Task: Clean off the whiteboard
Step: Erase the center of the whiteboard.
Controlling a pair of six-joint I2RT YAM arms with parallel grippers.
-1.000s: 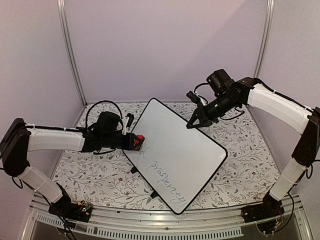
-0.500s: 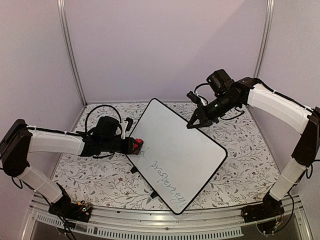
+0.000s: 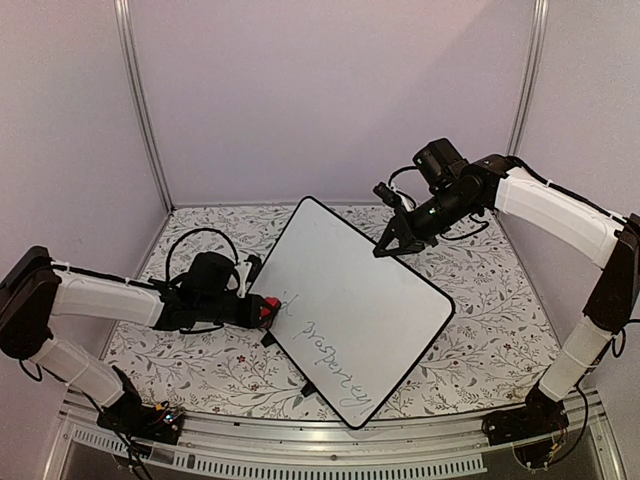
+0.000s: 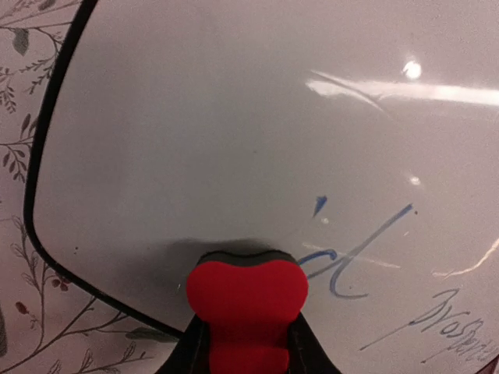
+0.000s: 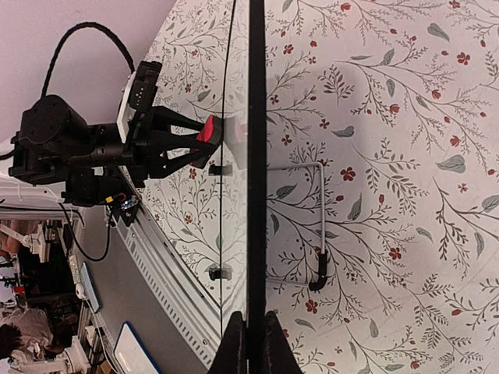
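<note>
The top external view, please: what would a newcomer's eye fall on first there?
The big whiteboard sits askew in the middle of the floral table, with dark cursive handwriting on its near half. The left hand holds a red eraser on its left edge, and the right hand pinches its far rim.

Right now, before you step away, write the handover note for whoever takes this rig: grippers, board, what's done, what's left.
The left gripper is shut on the red eraser, whose pad is against the whiteboard near its left rim, beside a stray "d".
The right gripper is shut on the whiteboard's far rim, steadying it.
Done: the board's upper part shows no writing.
Left: the handwriting, "d prosperity", runs toward the near corner; wipe down across it.
</note>
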